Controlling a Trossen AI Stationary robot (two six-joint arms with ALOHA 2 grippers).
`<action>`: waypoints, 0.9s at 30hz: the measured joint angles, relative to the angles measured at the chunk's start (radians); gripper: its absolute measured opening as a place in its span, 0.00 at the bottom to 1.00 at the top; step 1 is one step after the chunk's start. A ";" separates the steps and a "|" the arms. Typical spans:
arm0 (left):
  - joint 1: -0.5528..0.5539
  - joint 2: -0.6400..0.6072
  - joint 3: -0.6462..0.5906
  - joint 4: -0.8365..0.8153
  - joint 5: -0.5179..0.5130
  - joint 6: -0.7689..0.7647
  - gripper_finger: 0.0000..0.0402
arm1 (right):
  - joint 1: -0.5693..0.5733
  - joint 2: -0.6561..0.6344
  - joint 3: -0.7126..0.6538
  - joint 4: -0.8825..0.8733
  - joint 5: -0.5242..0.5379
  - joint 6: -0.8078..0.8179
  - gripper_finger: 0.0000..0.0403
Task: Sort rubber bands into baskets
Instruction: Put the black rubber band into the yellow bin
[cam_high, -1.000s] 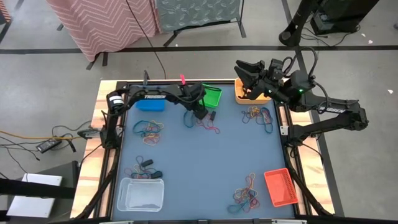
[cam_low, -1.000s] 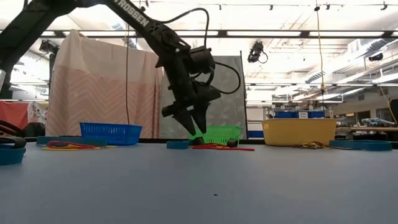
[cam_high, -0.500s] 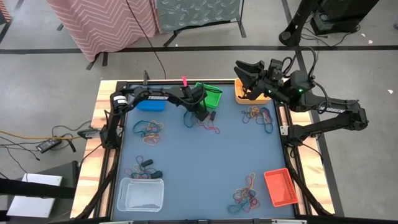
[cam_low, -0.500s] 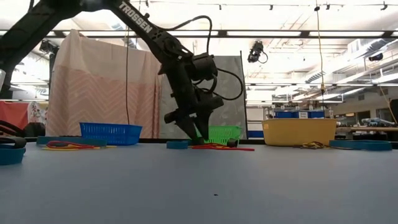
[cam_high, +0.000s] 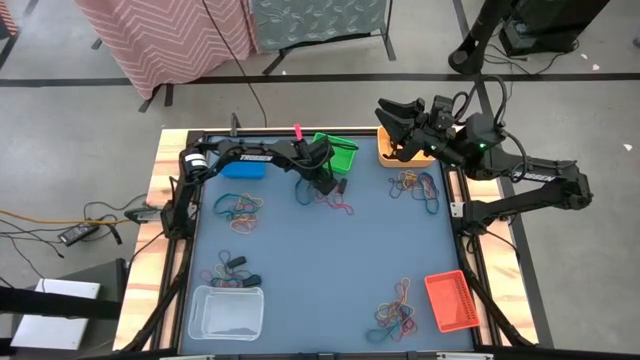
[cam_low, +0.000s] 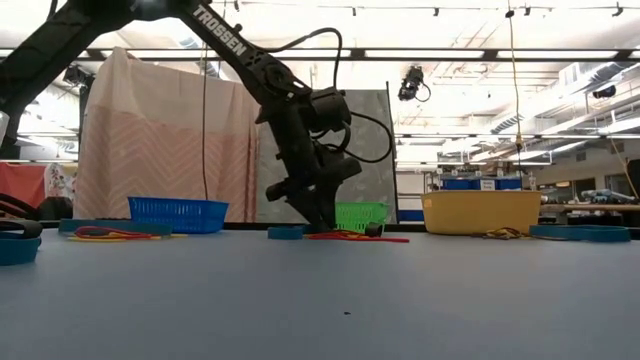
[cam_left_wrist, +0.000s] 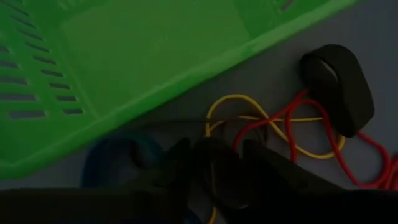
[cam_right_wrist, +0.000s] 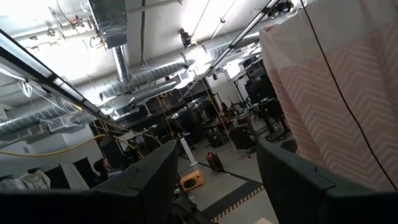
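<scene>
The left gripper (cam_high: 327, 186) was down at the mat (cam_high: 330, 260), just in front of the green basket (cam_high: 343, 152) near the far edge of the table. In its wrist view its two dark fingers (cam_left_wrist: 186, 168) stood a small way apart, tips among a tangle of yellow and red rubber bands (cam_left_wrist: 292, 134); whether a band was actually pinched between them could not be told. A black loop (cam_left_wrist: 339, 84) lay beside the tangle, and a blue band (cam_left_wrist: 118, 158) lay close against the green basket's wall. From table height the gripper's tips (cam_low: 322, 222) reached the surface beside the red strand (cam_low: 355, 237).

The right gripper (cam_high: 398, 116) was raised over the yellow-orange basket (cam_high: 388, 155) at the far right corner, its fingers (cam_right_wrist: 149, 180) wide apart with nothing between them, pointing off into the room.

Farther out, the rubber bands lay in loose heaps on the blue mat: one just in front of the yellow-orange basket (cam_high: 415, 185), one in front of the blue basket (cam_high: 240, 210), a small one above the clear white basket (cam_high: 230, 270), and one beside the red-orange basket (cam_high: 395, 315). The blue basket (cam_high: 242, 168) sat at the far left, partly under the left arm. The clear white basket (cam_high: 226, 312) stood at the near left corner and the red-orange basket (cam_high: 450, 302) at the near right corner.
</scene>
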 joint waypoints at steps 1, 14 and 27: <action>0.000 0.000 0.000 -0.001 0.000 0.005 0.29 | 0.000 0.000 0.000 0.000 0.000 0.000 0.57; 0.003 -0.102 0.000 -0.021 0.025 0.084 0.01 | 0.000 0.000 0.000 0.003 0.000 0.000 0.57; -0.084 -0.238 0.000 0.302 0.022 0.107 0.01 | 0.000 0.000 0.000 0.132 0.000 0.000 0.57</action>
